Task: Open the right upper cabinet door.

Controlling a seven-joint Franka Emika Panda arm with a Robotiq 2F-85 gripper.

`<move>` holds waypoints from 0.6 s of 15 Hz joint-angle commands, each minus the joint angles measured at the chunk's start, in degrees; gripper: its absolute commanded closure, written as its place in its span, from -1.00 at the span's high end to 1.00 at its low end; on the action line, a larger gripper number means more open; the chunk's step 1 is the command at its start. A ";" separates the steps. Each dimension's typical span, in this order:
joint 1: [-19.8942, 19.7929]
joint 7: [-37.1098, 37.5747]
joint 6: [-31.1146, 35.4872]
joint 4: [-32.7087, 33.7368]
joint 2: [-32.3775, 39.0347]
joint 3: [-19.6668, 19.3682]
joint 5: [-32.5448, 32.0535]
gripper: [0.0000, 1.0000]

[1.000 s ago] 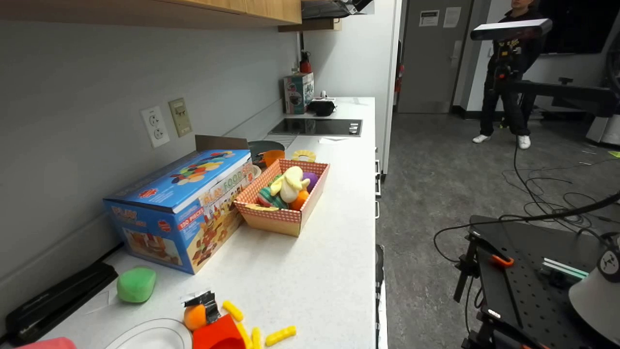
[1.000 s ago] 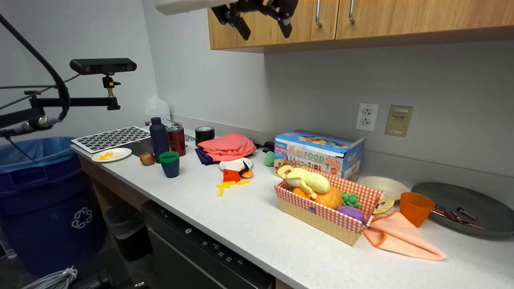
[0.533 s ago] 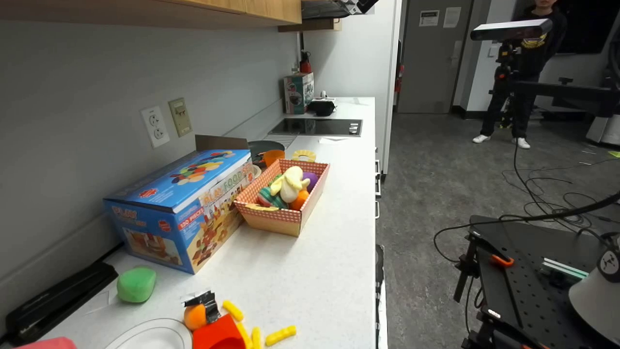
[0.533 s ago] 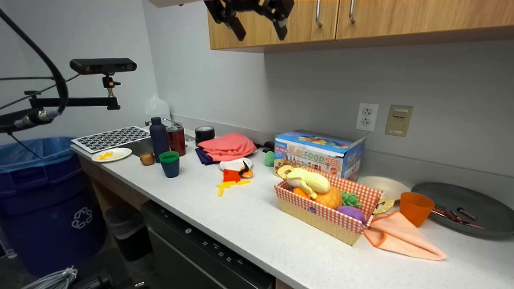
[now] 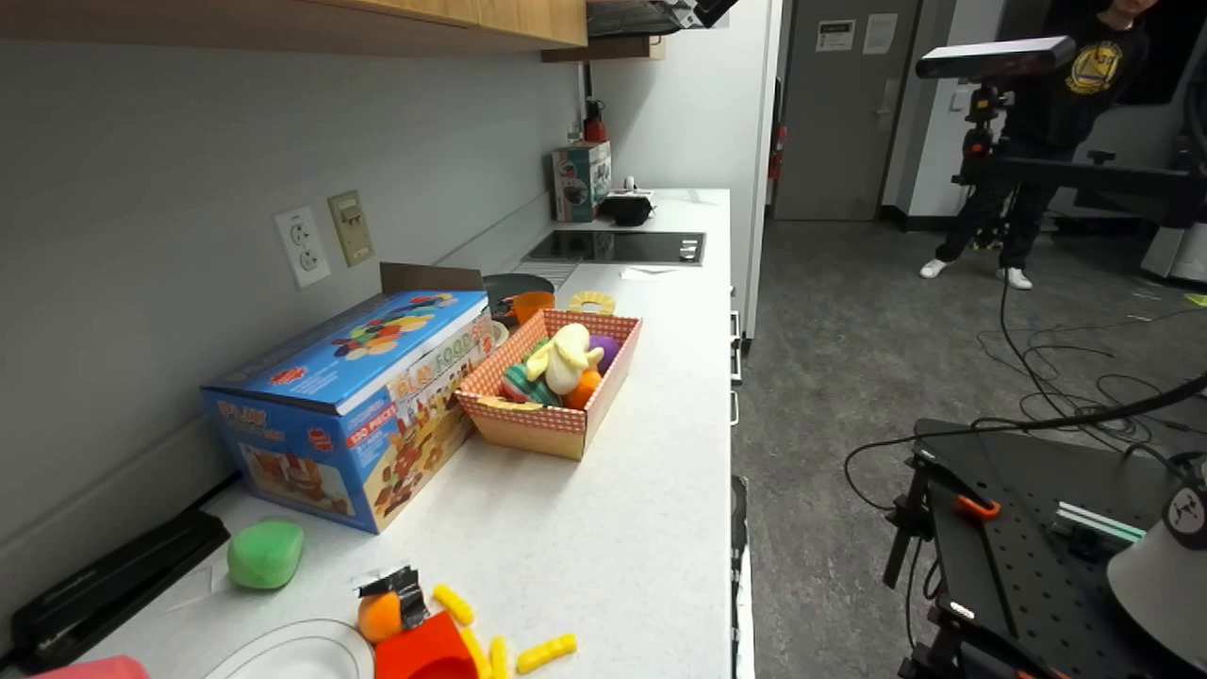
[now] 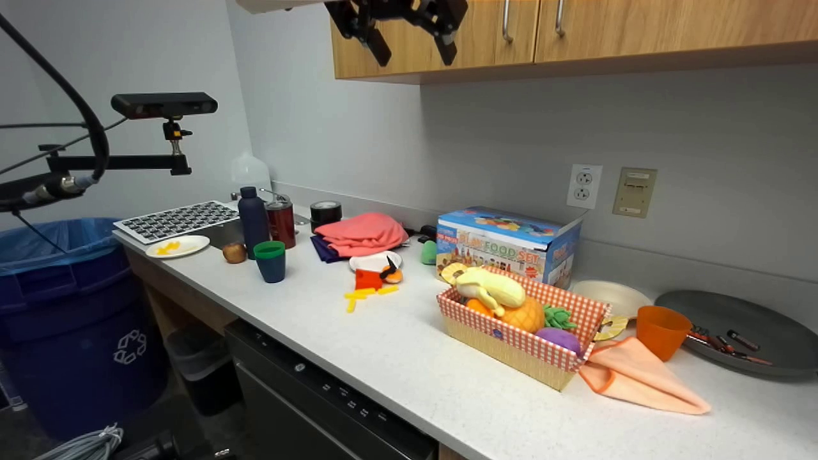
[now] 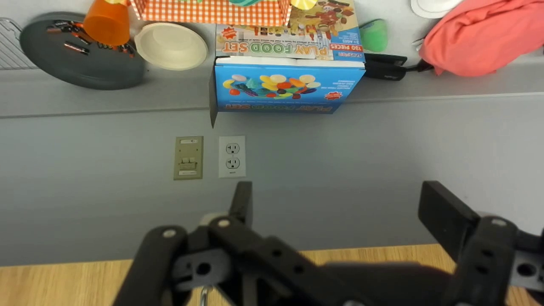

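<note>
The claw point(image 6: 416, 59) has edged slightly sideways, jaws spread wide, the right upper cabinet door point(image 6: 677, 27) closed.

Well apart from the gripper point(image 6: 415, 56), itself slightly shifted since a second ago, the person point(image 5: 1056, 123) leans farther sideways, shirt emblem point(image 5: 1094, 70) uncovered.

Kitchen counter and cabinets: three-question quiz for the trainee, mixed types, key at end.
1. True or false: the jaws are shut.
2. Compared with the checkered basket, the blue box is: A) inside it; B) nearer the wall; C) underneath it.
3. In an exterior view, is the right upper cabinet door shut or ajar, and what shows it?

Key: 1. False, they stand apart. 2. B. 3. Shut, flush with the left door.
</note>
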 commanded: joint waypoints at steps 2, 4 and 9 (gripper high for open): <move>-1.51 -0.87 -3.08 0.60 0.15 1.14 0.83 1.00; -1.21 -1.34 -6.17 1.03 -0.03 0.90 1.22 1.00; 2.70 -2.08 -17.11 15.00 11.08 2.70 2.99 1.00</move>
